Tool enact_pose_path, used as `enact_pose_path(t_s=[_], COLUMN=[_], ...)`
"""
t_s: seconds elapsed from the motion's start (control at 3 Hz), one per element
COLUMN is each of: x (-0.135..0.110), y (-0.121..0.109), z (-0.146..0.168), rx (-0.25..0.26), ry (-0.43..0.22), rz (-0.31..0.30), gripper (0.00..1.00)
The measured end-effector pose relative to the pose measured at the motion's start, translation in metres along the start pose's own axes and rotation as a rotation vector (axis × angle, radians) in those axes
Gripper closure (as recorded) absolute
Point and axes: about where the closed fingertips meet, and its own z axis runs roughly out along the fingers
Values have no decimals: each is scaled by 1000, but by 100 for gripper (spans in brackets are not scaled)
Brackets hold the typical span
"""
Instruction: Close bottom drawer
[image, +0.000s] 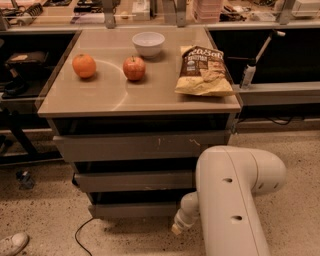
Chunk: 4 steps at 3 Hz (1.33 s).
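Note:
The cabinet has three grey-brown drawers, each pulled out a little. The bottom drawer (132, 210) is the narrowest, with a plain flat front low near the floor. Above it sit the mid-width drawer front (132, 181) and the widest front (142, 146) with white scratch marks. My white arm (235, 200) fills the lower right. My gripper (176, 230) points down-left, just right of and below the bottom drawer's right end, close to the floor.
On the cabinet top (115, 95) are an orange (84, 65), an apple (134, 68), a white bowl (148, 43) and a chip bag (203, 71). A black cable (82, 235) lies on the floor at front left. A shoe (12, 243) is at bottom left. Shelving stands to the left.

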Motion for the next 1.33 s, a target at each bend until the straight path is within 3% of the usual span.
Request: enact_pose_path(t_s=[0.33, 0.67, 1.33], x=[-7, -20, -58], y=[-5, -12, -32], z=[-1, -2, 0], rx=[8, 25, 69], ry=[-15, -25, -44], rz=[-5, -21, -75], gripper=[86, 100, 100])
